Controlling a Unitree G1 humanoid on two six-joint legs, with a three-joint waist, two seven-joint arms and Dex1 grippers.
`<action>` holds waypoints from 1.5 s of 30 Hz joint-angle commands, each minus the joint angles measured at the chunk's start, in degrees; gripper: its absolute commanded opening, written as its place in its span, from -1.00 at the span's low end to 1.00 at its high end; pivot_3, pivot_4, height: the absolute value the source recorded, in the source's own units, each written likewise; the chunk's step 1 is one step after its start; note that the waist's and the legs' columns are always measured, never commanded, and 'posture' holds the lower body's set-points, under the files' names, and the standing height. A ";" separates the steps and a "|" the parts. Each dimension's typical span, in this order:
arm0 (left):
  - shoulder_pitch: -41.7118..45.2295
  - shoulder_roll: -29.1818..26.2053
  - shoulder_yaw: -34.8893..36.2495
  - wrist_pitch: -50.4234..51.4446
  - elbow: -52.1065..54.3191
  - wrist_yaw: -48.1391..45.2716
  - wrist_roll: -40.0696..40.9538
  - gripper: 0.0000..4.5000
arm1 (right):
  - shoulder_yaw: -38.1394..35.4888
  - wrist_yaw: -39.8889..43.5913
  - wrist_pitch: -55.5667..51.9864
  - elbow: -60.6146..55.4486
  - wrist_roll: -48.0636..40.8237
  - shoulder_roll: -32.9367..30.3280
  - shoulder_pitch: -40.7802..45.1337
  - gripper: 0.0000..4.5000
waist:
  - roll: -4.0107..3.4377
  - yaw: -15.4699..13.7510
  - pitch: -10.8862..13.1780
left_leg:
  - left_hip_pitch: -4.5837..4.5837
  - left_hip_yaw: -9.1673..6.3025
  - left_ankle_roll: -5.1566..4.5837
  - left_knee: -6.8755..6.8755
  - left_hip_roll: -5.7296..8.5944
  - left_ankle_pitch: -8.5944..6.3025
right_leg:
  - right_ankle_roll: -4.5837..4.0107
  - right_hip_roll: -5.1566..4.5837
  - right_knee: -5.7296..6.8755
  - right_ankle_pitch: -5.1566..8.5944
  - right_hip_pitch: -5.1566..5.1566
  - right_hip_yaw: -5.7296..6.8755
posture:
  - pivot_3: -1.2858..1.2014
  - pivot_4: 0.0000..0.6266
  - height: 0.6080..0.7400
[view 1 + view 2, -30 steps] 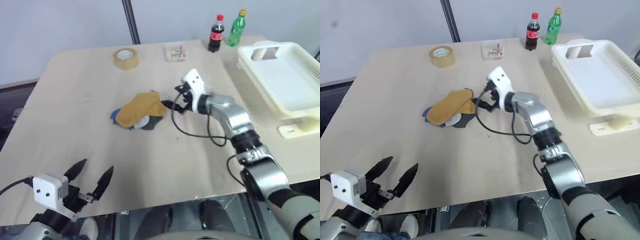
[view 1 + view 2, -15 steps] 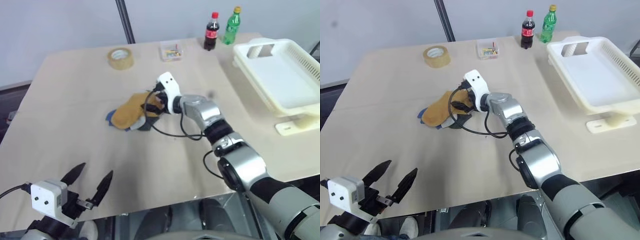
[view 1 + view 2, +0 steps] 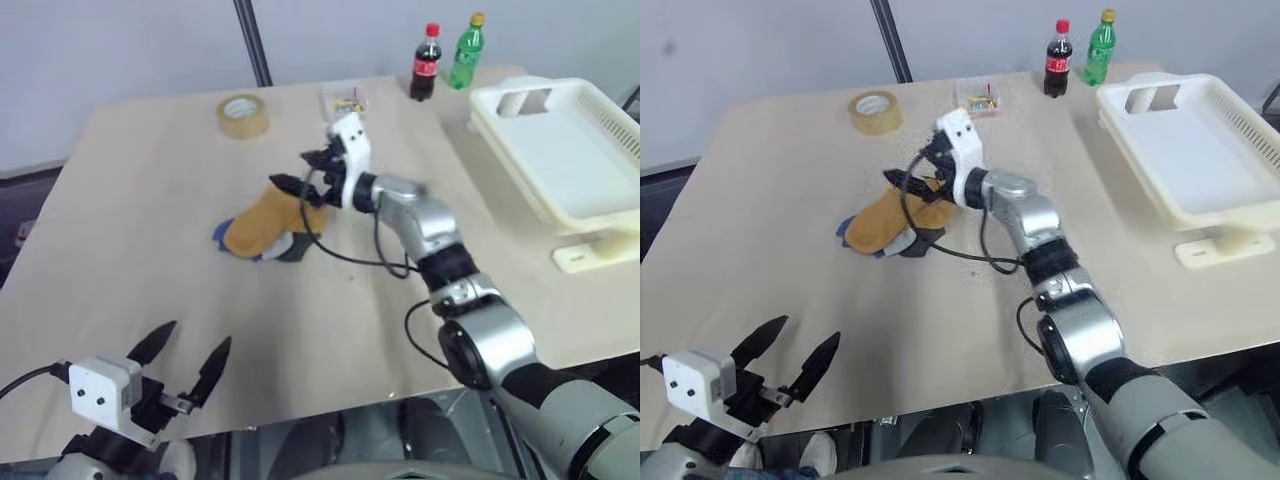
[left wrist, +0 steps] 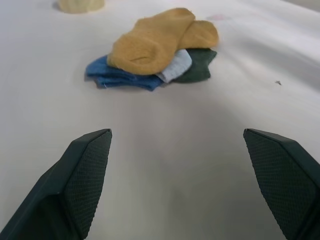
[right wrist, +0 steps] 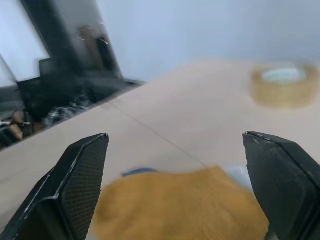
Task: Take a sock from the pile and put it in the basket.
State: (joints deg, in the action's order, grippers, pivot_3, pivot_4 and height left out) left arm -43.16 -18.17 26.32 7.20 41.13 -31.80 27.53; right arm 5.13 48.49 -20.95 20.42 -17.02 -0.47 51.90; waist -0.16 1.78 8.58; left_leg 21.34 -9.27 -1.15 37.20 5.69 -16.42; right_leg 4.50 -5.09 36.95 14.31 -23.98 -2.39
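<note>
Mustard-topped, the pile (image 3: pixel 268 226) sits mid-bench; our right gripper (image 3: pixel 305 170) hovers just above it, jaws wide (nothing held). Our left gripper (image 3: pixel 185 358) waits, jaws wide, well short of the pile; the basket (image 3: pixel 560 155) stands far beyond it.

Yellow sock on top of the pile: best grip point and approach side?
Probably the yellow sock by its raised end nearest the open right gripper, coming from above. It lies topmost on the pile, so pinching there should lift it alone.
</note>
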 commanded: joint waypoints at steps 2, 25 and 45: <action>5.87 -1.35 -2.14 2.90 -0.70 4.64 -3.53 1.00 | -0.16 7.28 -7.44 -23.22 -5.79 -12.17 -12.90 0.99 | 0.03 -0.30 -0.02 | 0.01 0.05 -0.02 0.09 0.03 -0.01 | 0.01 -0.03 0.03 -0.01 0.02 -0.03 | 0.03 -0.52 1.00; 50.22 -8.91 -18.03 5.20 -34.53 9.02 -19.99 1.00 | -18.67 4.28 11.64 -36.18 -4.41 -35.82 -51.58 0.99 | 0.45 -1.36 0.02 | -0.61 0.80 -0.01 0.29 -0.07 0.00 | 0.20 0.08 0.68 -0.10 0.24 -0.66 | 0.03 -0.52 1.00; 48.14 -7.57 -17.58 2.93 -34.37 9.75 -20.04 -0.98 | -17.49 1.62 14.62 -33.06 -2.98 -36.16 -50.75 1.00 | 0.47 -1.13 0.04 | -0.59 0.85 -0.02 0.29 -0.08 -0.01 | 0.21 0.07 0.68 -0.10 0.19 -0.75 | 0.03 -0.52 1.00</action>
State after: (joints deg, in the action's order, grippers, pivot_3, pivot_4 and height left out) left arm 5.76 -25.78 7.44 10.67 3.99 -22.44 7.00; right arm -11.94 50.31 -7.83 -12.10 -19.78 -36.08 0.33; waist 0.32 0.64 8.61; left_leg 20.76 -8.42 -1.17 37.49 5.62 -16.43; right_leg 4.71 -5.01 37.62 14.21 -23.79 -3.13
